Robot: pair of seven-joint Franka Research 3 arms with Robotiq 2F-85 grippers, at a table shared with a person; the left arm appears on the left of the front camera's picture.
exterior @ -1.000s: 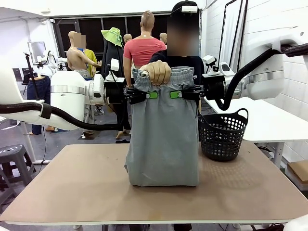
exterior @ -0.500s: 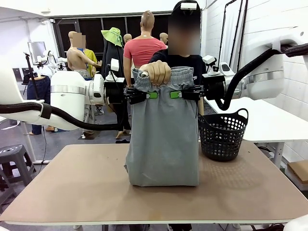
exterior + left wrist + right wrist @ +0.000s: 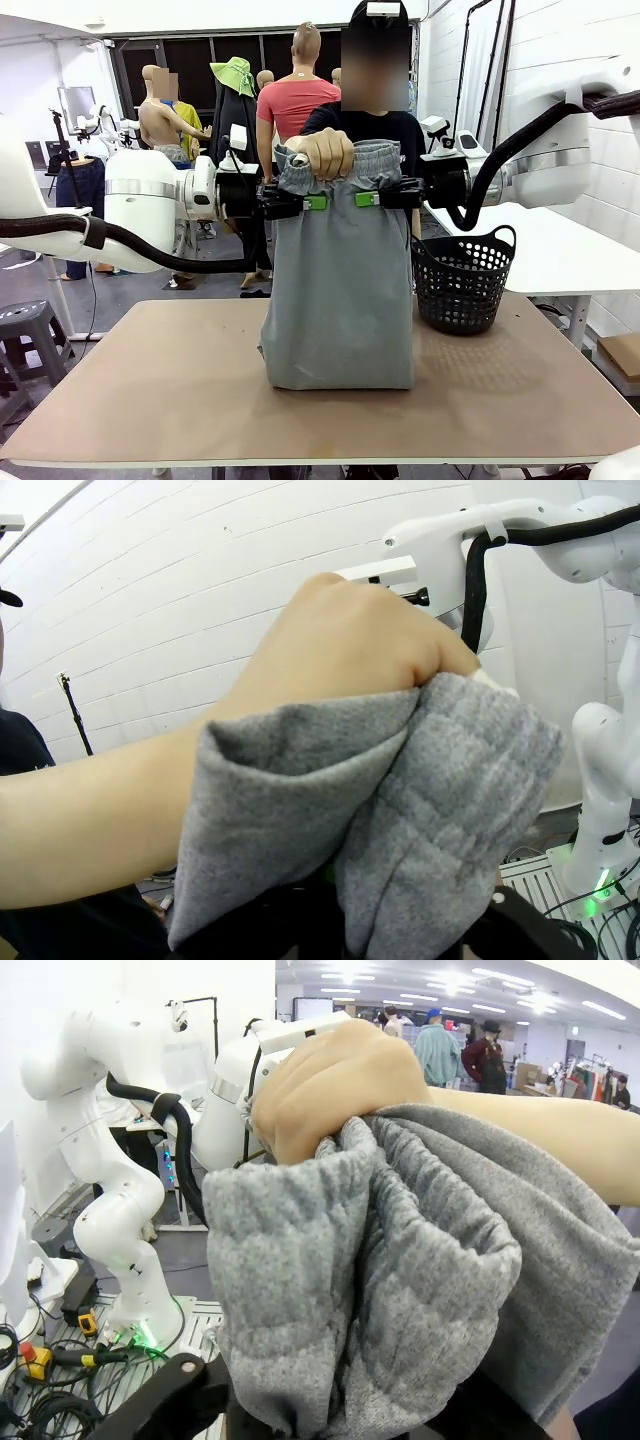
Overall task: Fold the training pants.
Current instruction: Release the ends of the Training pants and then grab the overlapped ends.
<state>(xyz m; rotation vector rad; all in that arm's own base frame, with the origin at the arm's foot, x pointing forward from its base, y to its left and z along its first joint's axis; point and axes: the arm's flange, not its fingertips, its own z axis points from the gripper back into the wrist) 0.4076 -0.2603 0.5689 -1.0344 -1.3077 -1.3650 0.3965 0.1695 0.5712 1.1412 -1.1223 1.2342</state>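
Observation:
The light grey training pants (image 3: 340,300) hang upright over the table, their lower edge resting on the tabletop. A person's hand (image 3: 322,152) grips the gathered waistband from above. My left gripper (image 3: 312,201) and right gripper (image 3: 368,198) point at each other just below the waistband, green pads against the cloth. In the left wrist view the hand (image 3: 340,640) bunches the grey fabric (image 3: 440,810), which covers my fingers. The right wrist view shows the same hand (image 3: 340,1080) and fabric (image 3: 400,1260) draped over my jaws, so their gap is hidden.
A black mesh basket (image 3: 462,280) stands on the table (image 3: 150,380) at the right, close beside the pants. The person stands at the far edge behind the pants. Bare tabletop lies to the left and in front.
The green pads of both grippers sit at about the same place on the cloth as before. The person's hand still grips the waistband, and the pants hang the same.

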